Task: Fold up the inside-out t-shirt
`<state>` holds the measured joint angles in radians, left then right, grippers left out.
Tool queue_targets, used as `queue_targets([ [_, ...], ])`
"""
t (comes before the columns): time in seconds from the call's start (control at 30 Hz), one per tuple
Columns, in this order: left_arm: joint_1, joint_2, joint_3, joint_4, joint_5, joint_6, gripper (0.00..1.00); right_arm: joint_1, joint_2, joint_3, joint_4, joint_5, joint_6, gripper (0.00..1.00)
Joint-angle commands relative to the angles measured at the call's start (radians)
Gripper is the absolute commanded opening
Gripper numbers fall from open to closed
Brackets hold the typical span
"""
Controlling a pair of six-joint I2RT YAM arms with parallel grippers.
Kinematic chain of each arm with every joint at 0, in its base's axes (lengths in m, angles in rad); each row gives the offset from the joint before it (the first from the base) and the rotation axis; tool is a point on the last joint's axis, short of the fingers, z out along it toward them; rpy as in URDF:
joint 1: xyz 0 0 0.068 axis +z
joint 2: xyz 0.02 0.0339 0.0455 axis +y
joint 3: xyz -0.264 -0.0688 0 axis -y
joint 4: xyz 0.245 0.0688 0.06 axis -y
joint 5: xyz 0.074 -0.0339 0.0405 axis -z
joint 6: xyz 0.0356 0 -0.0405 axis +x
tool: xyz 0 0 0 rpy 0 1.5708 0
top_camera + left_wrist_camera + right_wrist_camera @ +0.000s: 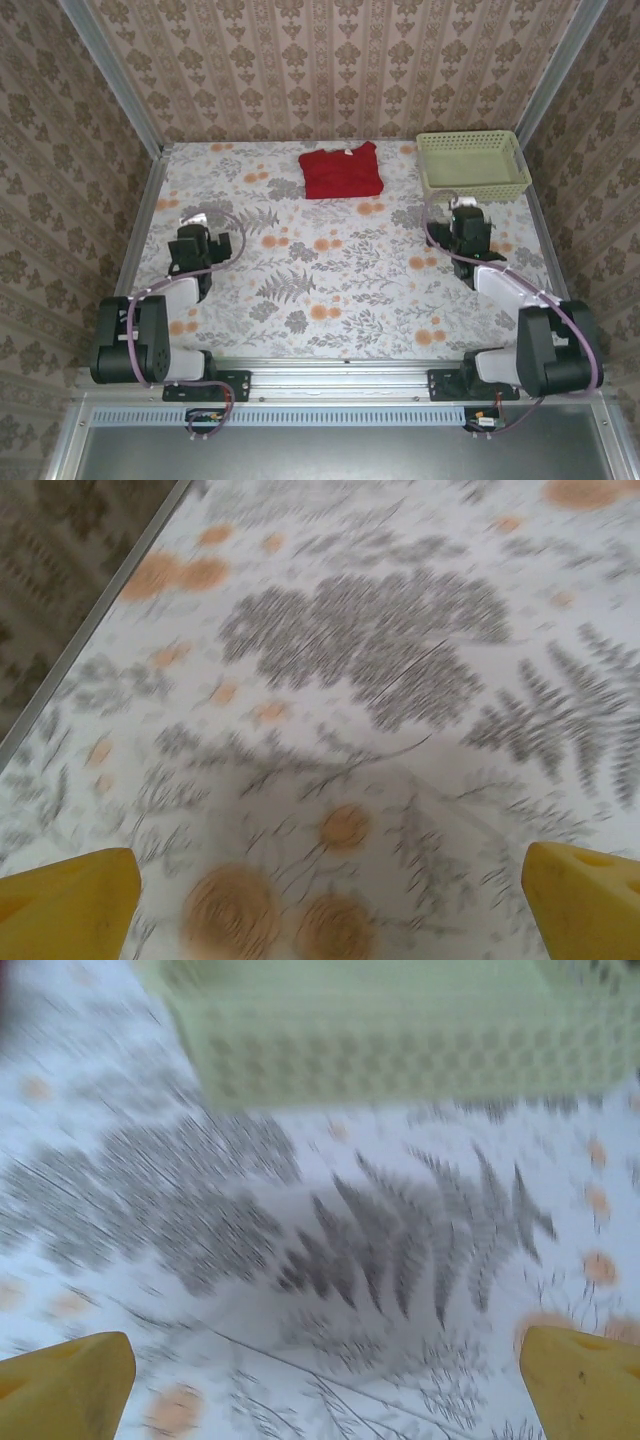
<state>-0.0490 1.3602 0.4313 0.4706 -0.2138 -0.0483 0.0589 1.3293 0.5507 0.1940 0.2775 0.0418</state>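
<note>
The shirt (341,171) lies at the far middle of the counter (330,275), a compact red block with its white tag on the far edge, just left of the basket (474,190) and not touching it. My left fingers (70,905) are spread wide with nothing between them but bare print, and my right fingers (585,1380) are just as wide and just as empty. Both arms sit well back from the cloth, one on each side. I judge the fold all but done, so the step in hand is to stay clear and look it over. To do that well I should keep both pairs of fingers wide and raised off the counter, keep the right ones off the basket, and go back in only if an edge has sprung loose, taking it from the near side so the stack is not dragged. The top view gives me the shirt's outline and my distance from it. It is too coarse to judge the finger gap, which the wrist views make plain. The right wrist view also puts the basket's wall (380,1050) close ahead. Both wrist views are smeared, so a dark sliver at that one's upper left corner may be the shirt, but I cannot say.
</note>
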Motion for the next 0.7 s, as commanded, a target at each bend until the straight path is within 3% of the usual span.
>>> queue_targets([
  [0.0,0.006,0.011,-0.032,0.238,0.123,0.089,1.00,-0.004,0.050,-0.033,0.315,-0.028,-0.049,1.00],
  [0.13,0.019,0.201,-0.095,0.564,0.195,0.129,1.00,-0.012,0.079,-0.038,0.326,-0.099,-0.065,1.00],
  [0.2,0.018,0.166,-0.065,0.433,0.213,0.124,1.00,-0.019,0.069,-0.079,0.401,-0.178,-0.053,1.00],
  [0.27,0.021,0.181,-0.038,0.415,0.225,0.130,1.00,-0.022,0.087,-0.120,0.529,-0.261,-0.052,1.00],
  [0.43,0.032,0.181,-0.026,0.392,0.203,0.105,1.00,-0.073,0.207,-0.159,0.704,-0.276,0.012,1.00],
  [0.67,0.028,0.181,-0.029,0.396,0.173,0.099,1.00,-0.038,0.204,-0.145,0.669,-0.199,-0.008,1.00],
])
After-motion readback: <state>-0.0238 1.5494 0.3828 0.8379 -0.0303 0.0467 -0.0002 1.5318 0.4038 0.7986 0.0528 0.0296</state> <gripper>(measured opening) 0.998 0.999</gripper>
